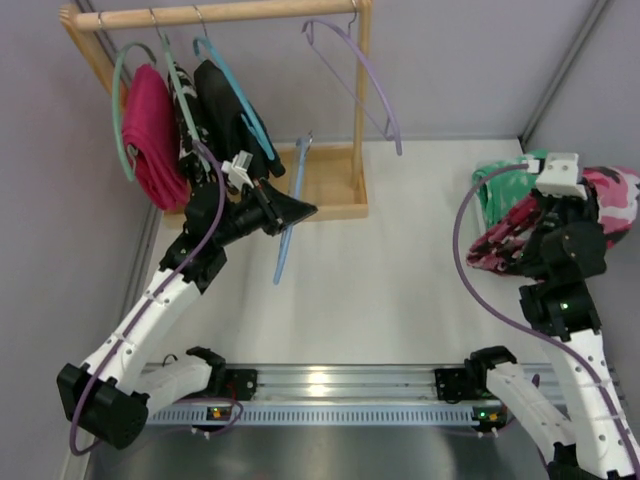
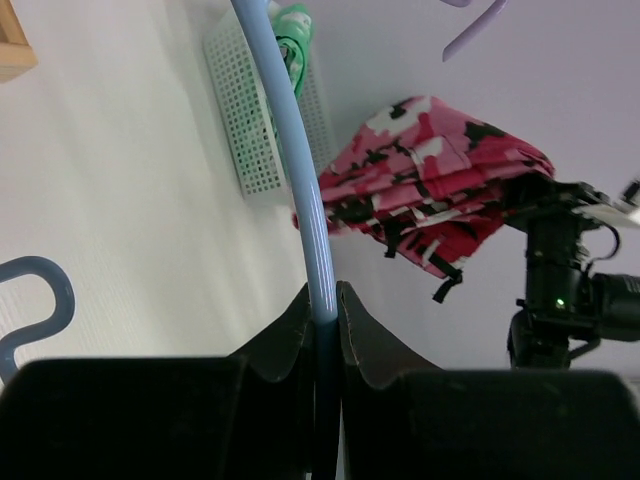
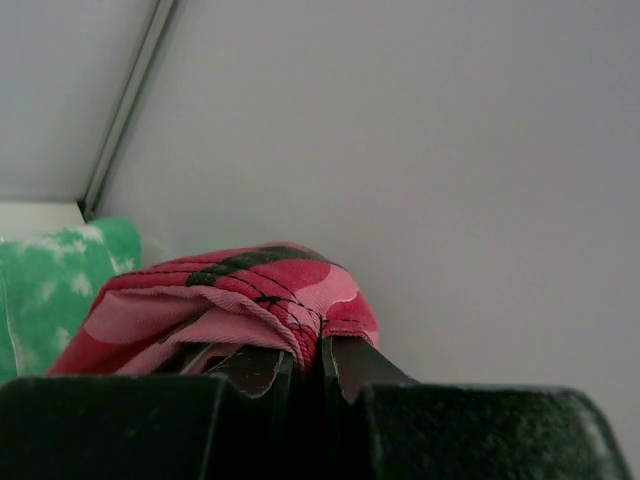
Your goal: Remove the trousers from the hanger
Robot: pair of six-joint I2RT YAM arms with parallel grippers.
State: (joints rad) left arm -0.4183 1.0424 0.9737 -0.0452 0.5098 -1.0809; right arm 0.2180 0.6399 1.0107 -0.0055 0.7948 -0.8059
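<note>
Left gripper (image 2: 322, 300) clamped tight on one arm of the light-blue hanger (image 2: 298, 170), which sits mid-table on the left, just in front of the wooden rack (image 1: 355, 190) base, bare, nothing draped on it. Right gripper (image 3: 310, 345) pinched closed on a fold of the trousers (image 3: 220, 295), bunched up at the far right of the table, well apart from the hanger, black cords dangling. Beside them a white perforated basket (image 2: 255, 110) with green cloth (image 2: 292, 30) in it. Far left, rack rail carries a magenta garment (image 1: 150, 135), a black garment (image 1: 225, 110), teal hangers (image 1: 122, 110) and an empty lilac hanger (image 1: 375, 85).
</note>
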